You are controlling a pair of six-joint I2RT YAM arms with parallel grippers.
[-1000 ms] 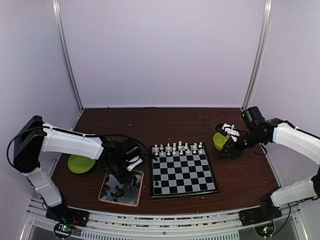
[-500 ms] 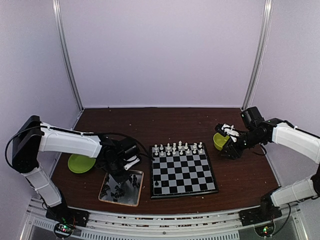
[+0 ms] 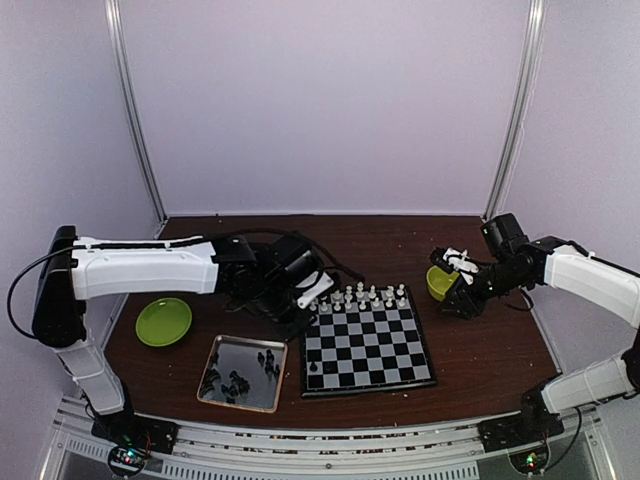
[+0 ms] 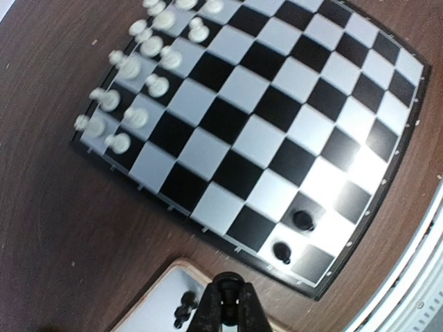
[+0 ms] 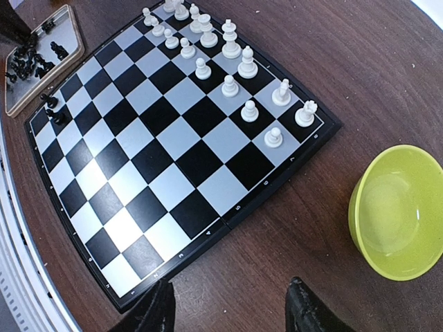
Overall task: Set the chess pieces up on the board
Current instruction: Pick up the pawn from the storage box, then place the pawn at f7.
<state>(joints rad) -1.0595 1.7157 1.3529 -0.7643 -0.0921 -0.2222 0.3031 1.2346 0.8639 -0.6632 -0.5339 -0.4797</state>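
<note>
The board (image 3: 370, 345) lies mid-table, with white chess pieces (image 3: 358, 295) in two rows along its far edge. Two black pieces (image 4: 303, 220) stand near its near left corner. My left gripper (image 4: 229, 289) is shut on a small black chess piece (image 4: 229, 282). It hangs above the table by the board's far left corner (image 3: 303, 312). Several more black pieces (image 3: 240, 380) lie in the metal tray (image 3: 225, 350). At the board's right side, my right gripper (image 5: 232, 311) stands open and empty over bare table.
A green plate (image 3: 163, 320) lies left of the tray. A green bowl (image 5: 401, 211) sits right of the board, close to my right gripper (image 3: 462, 290). Metal frame posts stand at the back corners.
My left gripper shut on a black piece in the tray, then rose and swung right and away towards the board's far left corner. The right arm has not moved.
</note>
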